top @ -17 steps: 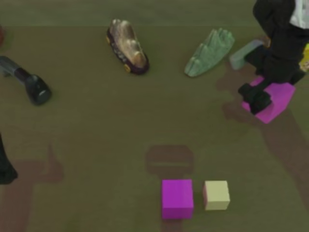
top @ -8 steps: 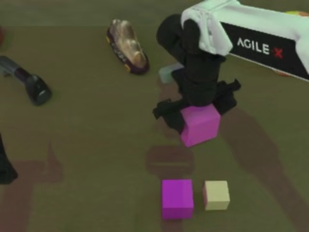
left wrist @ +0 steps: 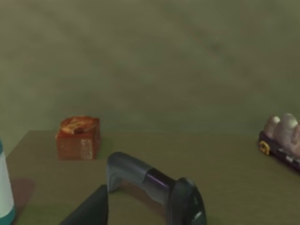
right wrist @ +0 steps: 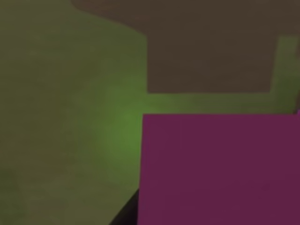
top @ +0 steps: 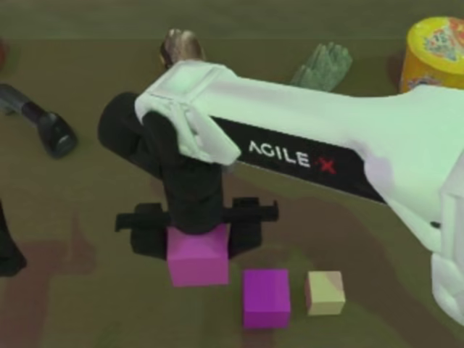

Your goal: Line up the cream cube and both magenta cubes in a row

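One magenta cube and one cream cube (top: pixel 325 293) are on the table. The smaller magenta cube (top: pixel 266 297) and the cream one sit side by side near the top view's bottom edge, edges square to the table. The larger magenta cube (top: pixel 198 256) is clamped between the right gripper (top: pixel 197 230) fingers, just left of the smaller magenta one and a little higher in the picture, so the three run roughly left to right. The right arm's forearm covers much of the shoe (top: pixel 181 46) and the green object (top: pixel 324 64). The left gripper (top: pixel 9 254) is cut off at the left edge; its grip cannot be told
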Available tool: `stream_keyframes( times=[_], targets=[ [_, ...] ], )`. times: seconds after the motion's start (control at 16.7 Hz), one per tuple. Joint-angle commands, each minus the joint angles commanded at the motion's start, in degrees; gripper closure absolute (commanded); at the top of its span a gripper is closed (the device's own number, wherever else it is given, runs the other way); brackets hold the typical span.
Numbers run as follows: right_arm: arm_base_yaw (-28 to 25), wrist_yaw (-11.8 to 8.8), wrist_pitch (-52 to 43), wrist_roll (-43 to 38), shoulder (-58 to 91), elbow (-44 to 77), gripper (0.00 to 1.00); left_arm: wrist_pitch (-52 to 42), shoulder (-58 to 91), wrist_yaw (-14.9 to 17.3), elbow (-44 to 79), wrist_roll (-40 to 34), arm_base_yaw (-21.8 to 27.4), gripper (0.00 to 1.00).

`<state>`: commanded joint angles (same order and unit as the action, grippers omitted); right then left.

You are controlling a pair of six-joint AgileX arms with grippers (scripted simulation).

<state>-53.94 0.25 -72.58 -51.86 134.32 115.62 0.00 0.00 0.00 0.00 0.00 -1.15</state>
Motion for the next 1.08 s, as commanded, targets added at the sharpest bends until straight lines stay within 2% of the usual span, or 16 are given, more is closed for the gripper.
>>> stream_keyframes(
  times=[0.18,0.54,1.08],
  targets=[
    [-3.6,0.2,-0.1,-5.7,-0.6,0.7,1.00,0.0,0.0,0.0,0.0,0.0,0.0,0.00],
    [-3.9,0.2,0.2,-6.6,-0.5,0.5,1.00,0.0,0.0,0.0,0.0,0.0,0.0,0.00],
    [-4.4,0.3,13.5,-6.9,2.6,-9.5,1.00,0.0,0.0,0.0,0.0,0.0,0.0,0.00]
  ],
)
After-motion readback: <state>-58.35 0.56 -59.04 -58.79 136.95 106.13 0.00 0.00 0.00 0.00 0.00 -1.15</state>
